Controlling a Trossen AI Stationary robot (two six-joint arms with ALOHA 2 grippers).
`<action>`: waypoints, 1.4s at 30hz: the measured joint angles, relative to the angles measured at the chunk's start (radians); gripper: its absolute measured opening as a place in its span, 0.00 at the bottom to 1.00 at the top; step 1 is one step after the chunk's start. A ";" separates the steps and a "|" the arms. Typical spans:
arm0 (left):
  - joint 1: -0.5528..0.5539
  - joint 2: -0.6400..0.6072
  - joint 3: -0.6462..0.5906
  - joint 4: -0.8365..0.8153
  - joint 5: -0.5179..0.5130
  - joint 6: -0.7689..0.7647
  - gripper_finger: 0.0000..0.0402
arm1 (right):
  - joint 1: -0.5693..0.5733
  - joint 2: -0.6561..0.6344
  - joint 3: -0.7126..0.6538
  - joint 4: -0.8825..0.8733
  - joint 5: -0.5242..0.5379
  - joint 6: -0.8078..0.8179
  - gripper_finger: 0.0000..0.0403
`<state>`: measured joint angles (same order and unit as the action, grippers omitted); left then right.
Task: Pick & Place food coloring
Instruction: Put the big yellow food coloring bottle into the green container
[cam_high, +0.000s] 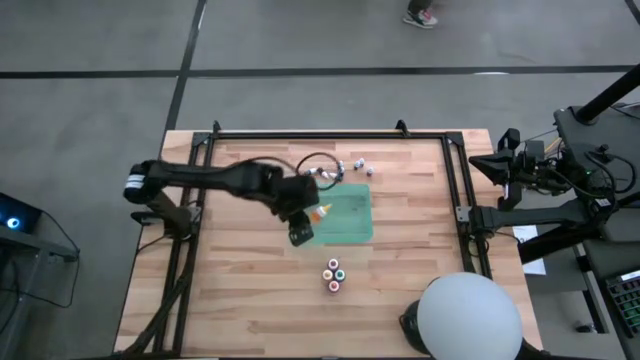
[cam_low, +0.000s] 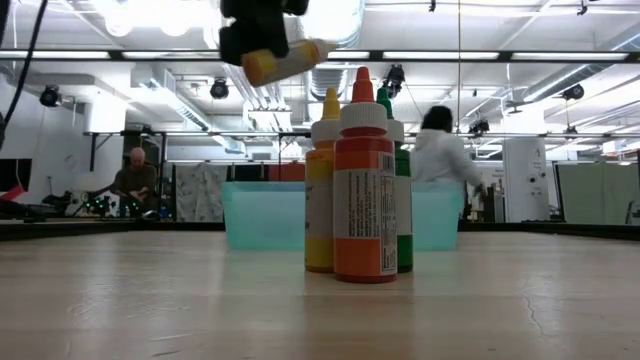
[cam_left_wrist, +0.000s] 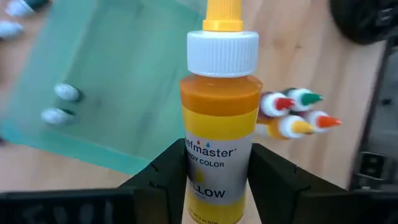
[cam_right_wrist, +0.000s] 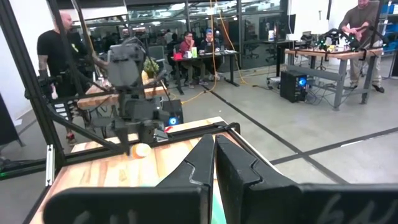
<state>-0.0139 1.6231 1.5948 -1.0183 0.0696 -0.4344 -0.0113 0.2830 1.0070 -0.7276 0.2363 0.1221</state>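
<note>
Overhead, left hand (cam_high: 303, 226) is seen raised above the tabletop (cam_high: 230, 300), at the left edge of the green mat (cam_high: 345, 215), fingers clamped on a yellow food coloring bottle (cam_left_wrist: 217, 155). Wrist cam: bottle gripped round its lower body btwn both fingers (cam_left_wrist: 273, 171), white collar and yellow nozzle pointing away from the wrist; label partly read, "COLOR" legible. Low view: same bottle (cam_low: 285, 62) is held well clear of the surface, lying roughly sideways, tip toward the pic's right. Four upright bottles are grouped tight together on bare wood near the front of the tabletop, just off the mat's near edge: orange bottle (cam_low: 363, 180) nearest the low cam, a yellow one (cam_low: 321, 190) beside it, a green one (cam_low: 402, 200) behind; a red-tipped one (cam_left_wrist: 277, 103) is made out only from the wrist cam. Small pale-capped bottles (cam_high: 355, 167) are scattered at the far edge of the mat, approx. half a dozen, exact count not resolved. Right hand (cam_right_wrist: 214, 162) is parked off the tabletop's right side, fingers pressed together, nothing held. A white dome-shaped object (cam_high: 468, 318) sits at the front right corner. People (cam_low: 440, 150) are seen in the room beyond.
</note>
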 joint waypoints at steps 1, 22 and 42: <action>0.017 0.022 0.030 -0.022 0.000 0.030 0.31 | 0.000 0.000 0.000 0.000 0.000 -0.001 0.02; 0.248 0.198 0.286 -0.055 0.152 0.305 0.31 | 0.000 0.000 0.000 0.000 0.000 -0.002 0.02; 0.265 0.195 0.369 -0.033 0.203 0.263 0.31 | 0.000 0.000 0.000 0.002 0.000 0.000 0.02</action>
<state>0.2516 1.8179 1.9636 -1.0512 0.2726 -0.1712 -0.0113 0.2831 1.0069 -0.7253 0.2363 0.1218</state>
